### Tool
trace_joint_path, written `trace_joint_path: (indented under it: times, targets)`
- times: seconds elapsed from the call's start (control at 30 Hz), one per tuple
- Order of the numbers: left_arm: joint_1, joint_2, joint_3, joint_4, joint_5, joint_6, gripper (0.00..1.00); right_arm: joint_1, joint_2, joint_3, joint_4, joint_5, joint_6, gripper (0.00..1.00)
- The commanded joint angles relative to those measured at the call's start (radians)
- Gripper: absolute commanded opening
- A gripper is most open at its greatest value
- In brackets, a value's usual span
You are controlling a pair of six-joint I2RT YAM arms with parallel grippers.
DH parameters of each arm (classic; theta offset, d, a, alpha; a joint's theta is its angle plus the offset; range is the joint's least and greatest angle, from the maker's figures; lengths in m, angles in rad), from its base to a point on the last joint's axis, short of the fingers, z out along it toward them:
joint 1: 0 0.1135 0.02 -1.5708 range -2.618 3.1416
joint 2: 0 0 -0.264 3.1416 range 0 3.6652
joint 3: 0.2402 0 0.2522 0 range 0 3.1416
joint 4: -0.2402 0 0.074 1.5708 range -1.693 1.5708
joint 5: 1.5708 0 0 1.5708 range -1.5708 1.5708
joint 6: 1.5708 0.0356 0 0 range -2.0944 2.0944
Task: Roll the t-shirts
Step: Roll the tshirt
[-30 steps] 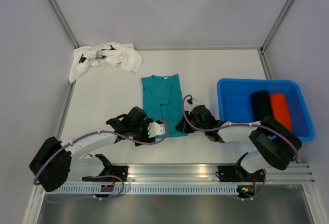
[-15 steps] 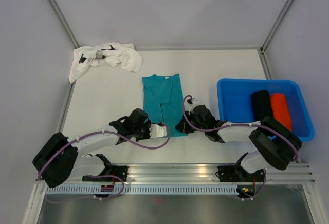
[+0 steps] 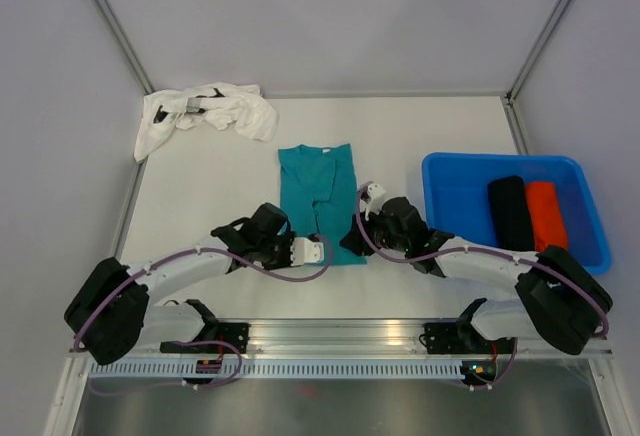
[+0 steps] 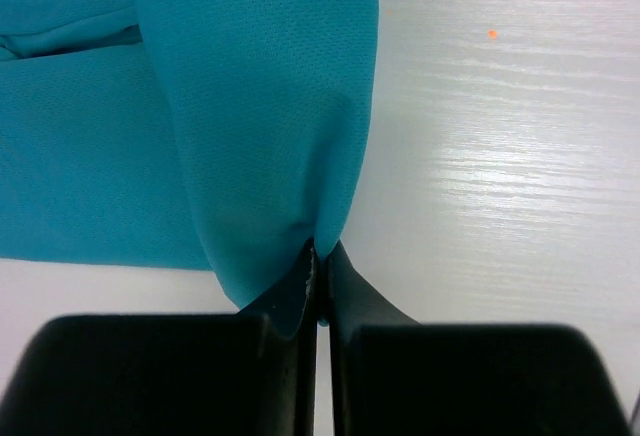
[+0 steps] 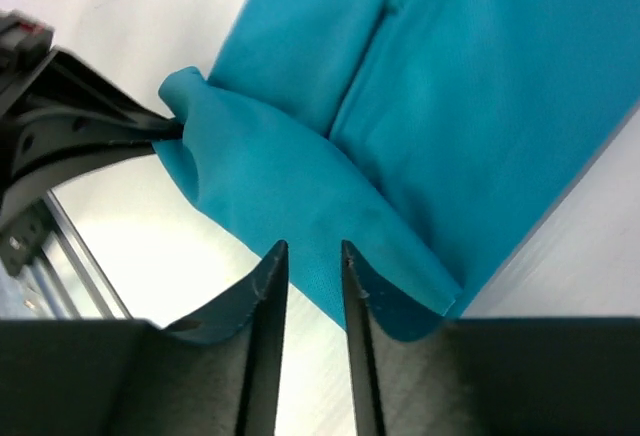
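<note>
The teal t-shirt [image 3: 318, 196] lies folded into a long strip mid-table, collar away from me. My left gripper [image 3: 320, 249] is at the strip's near hem, shut on a pinched-up fold of the teal t-shirt [image 4: 240, 126]; its fingertips [image 4: 322, 256] meet on the cloth. My right gripper [image 3: 350, 242] is at the near right corner of the hem. In the right wrist view its jaws stand a little apart [image 5: 313, 251] over the raised teal hem [image 5: 300, 186], gripping nothing. The left gripper [image 5: 95, 136] shows there, holding the corner. A white t-shirt [image 3: 205, 114] lies crumpled at the back left.
A blue bin [image 3: 445, 171] stands at the right, holding a black roll [image 3: 510, 211] and an orange roll [image 3: 546, 214]. A metal rail [image 3: 330, 336] runs along the near edge. Grey walls close the table's left, back and right.
My left gripper has shut on the teal hem. My right gripper, shut before, has opened and let go of the cloth, and its arm has shifted slightly.
</note>
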Motion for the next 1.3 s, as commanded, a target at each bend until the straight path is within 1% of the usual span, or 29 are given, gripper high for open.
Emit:
trace_joint_path:
  times: [0.0,0.1,0.13,0.23,0.27,0.33,0.4,0.43,0.47,0.53,0.57,0.6,0.67,0.8,0.87,0.93,0.97,1.0,1.03,1.07,1.1,1.2,1.23,1.27]
  targets:
    - [0.048,0.016,0.097,-0.148,0.143,-0.013,0.02,0.000,-0.110,0.081,-0.091,-0.037,-0.322,0.36]
    - [0.100,0.030,0.132,-0.199,0.194,0.004,0.02,0.020,-0.188,0.082,-0.168,-0.046,-0.498,0.41]
    - [0.112,0.030,0.144,-0.215,0.211,0.007,0.02,0.038,-0.210,0.062,-0.177,-0.052,-0.601,0.41]
    - [0.150,0.033,0.180,-0.248,0.275,0.012,0.02,0.084,-0.302,-0.010,-0.185,-0.083,-0.759,0.49]
    - [0.167,0.033,0.187,-0.269,0.292,0.015,0.02,0.098,-0.323,-0.030,-0.176,-0.083,-0.855,0.55]
    - [0.170,0.041,0.203,-0.278,0.301,0.015,0.02,0.148,-0.362,-0.083,-0.165,-0.053,-0.921,0.60]
    - [0.177,0.045,0.211,-0.288,0.298,0.021,0.02,0.182,-0.343,-0.094,-0.154,0.002,-0.948,0.65]
    - [0.180,0.048,0.214,-0.289,0.300,0.021,0.02,0.214,-0.327,-0.094,-0.152,0.071,-0.951,0.72]
    - [0.181,0.048,0.217,-0.297,0.300,0.024,0.02,0.230,-0.307,-0.091,-0.152,0.111,-0.974,0.75]
    - [0.183,0.052,0.223,-0.303,0.303,0.025,0.02,0.285,-0.227,-0.080,-0.151,0.203,-1.003,0.75]
    - [0.183,0.055,0.224,-0.306,0.301,0.029,0.02,0.302,-0.199,-0.077,-0.128,0.289,-1.023,0.75]
    - [0.184,0.055,0.224,-0.309,0.300,0.030,0.02,0.317,-0.150,-0.076,-0.110,0.323,-1.027,0.75]
    - [0.189,0.056,0.223,-0.315,0.301,0.035,0.02,0.334,-0.109,-0.074,-0.073,0.378,-1.032,0.75]
    - [0.198,0.056,0.215,-0.324,0.314,0.044,0.02,0.333,-0.009,-0.018,-0.096,0.418,-1.027,0.74]
    - [0.203,0.058,0.215,-0.326,0.321,0.044,0.02,0.333,0.041,0.005,-0.143,0.419,-1.032,0.70]
    - [0.207,0.065,0.215,-0.328,0.327,0.047,0.02,0.333,0.063,0.031,-0.186,0.405,-1.031,0.56]
    - [0.210,0.067,0.215,-0.331,0.329,0.048,0.02,0.333,0.068,0.036,-0.195,0.403,-1.031,0.46]
    - [0.212,0.068,0.215,-0.334,0.334,0.050,0.02,0.333,0.066,0.041,-0.203,0.393,-1.027,0.30]
    - [0.215,0.068,0.217,-0.346,0.338,0.058,0.02,0.333,0.060,0.039,-0.211,0.389,-1.020,0.24]
    - [0.216,0.067,0.217,-0.355,0.341,0.062,0.02,0.334,0.044,0.036,-0.215,0.380,-1.015,0.20]
    - [0.218,0.067,0.220,-0.363,0.343,0.064,0.02,0.334,0.031,0.038,-0.224,0.350,-1.008,0.14]
    - [0.223,0.061,0.224,-0.424,0.344,0.087,0.02,0.331,-0.013,0.068,-0.304,0.270,-0.960,0.11]
    - [0.227,0.055,0.227,-0.444,0.344,0.107,0.02,0.331,-0.021,0.077,-0.363,0.200,-0.945,0.12]
    - [0.230,0.050,0.230,-0.487,0.352,0.116,0.02,0.331,-0.029,0.097,-0.384,0.167,-0.916,0.13]
